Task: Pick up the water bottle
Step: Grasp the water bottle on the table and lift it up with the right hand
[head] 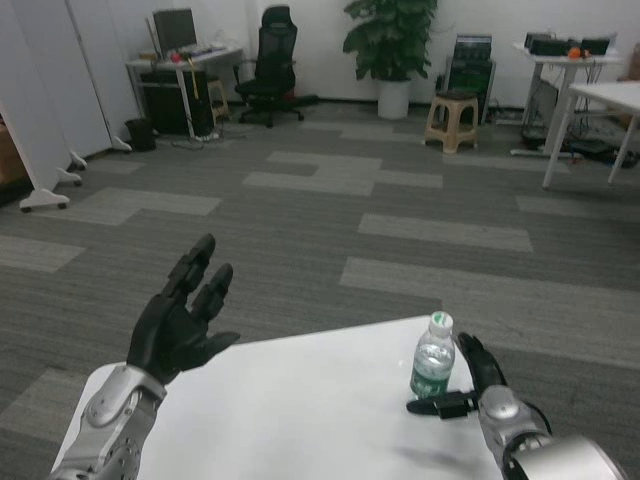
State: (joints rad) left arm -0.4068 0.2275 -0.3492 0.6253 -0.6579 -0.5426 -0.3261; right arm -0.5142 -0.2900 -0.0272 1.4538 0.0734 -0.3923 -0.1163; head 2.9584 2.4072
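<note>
A small clear water bottle (433,358) with a white cap and a green label stands upright near the far right edge of the white table (300,400). My right hand (470,385) is right beside it on its right, fingers apart, with the thumb reaching under the bottle's base side; the fingers are not closed around it. My left hand (185,315) hangs raised above the table's left part, fingers spread and holding nothing.
Beyond the table lies grey carpet floor. Far back stand a desk with a monitor (180,60), a black office chair (272,65), a potted plant (392,50), a wooden stool (452,120) and white tables (600,110) at the right.
</note>
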